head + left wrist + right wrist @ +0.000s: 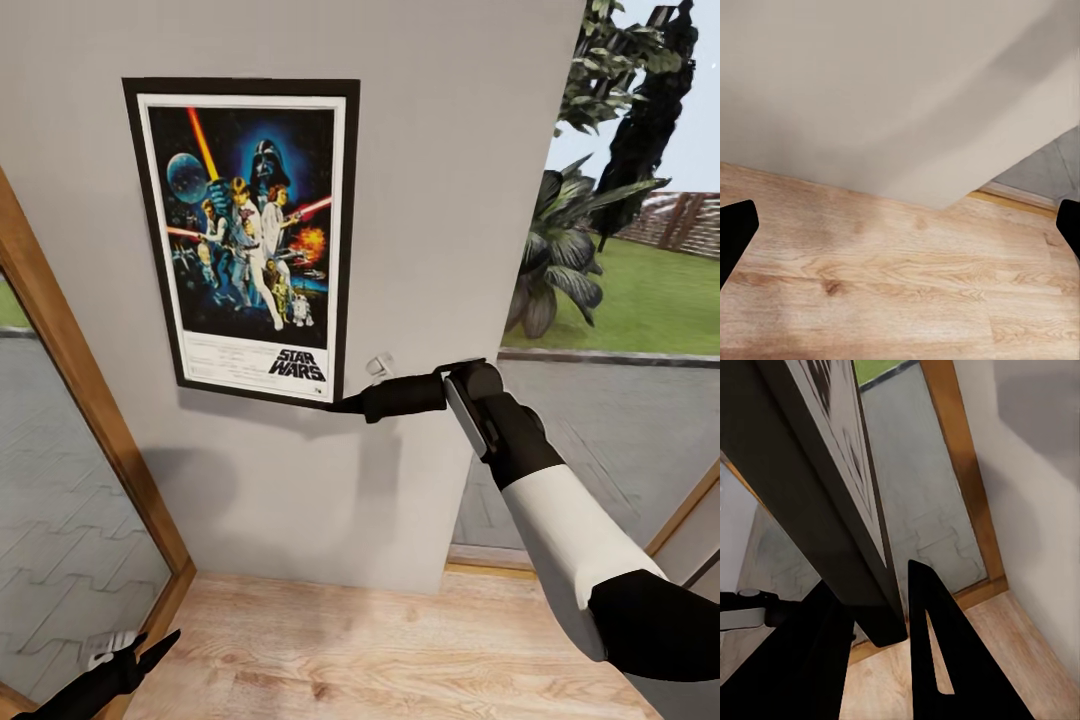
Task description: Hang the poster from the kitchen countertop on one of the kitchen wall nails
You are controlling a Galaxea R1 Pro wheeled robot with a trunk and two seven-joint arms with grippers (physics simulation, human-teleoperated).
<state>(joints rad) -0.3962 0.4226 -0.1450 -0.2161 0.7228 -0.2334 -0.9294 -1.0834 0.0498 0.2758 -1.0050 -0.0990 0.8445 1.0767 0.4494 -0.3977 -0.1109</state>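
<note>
The Star Wars poster (245,235) stands upright a little way in front of the light-grey wall (450,180), black frame and white border showing. My right gripper (345,404) is shut on its lower right corner. In the right wrist view the frame's dark edge (832,510) runs down between the two fingers (937,652). My left gripper (140,655) hangs low near the floor, open, with nothing between its fingers (735,232). No wall nail can be made out; the poster may cover one. The kitchen countertop is out of view.
A wooden-framed glass door (90,420) flanks the wall on the left. On the right, a large window (620,400) looks out on plants and lawn. Light wood floor (380,640) lies below.
</note>
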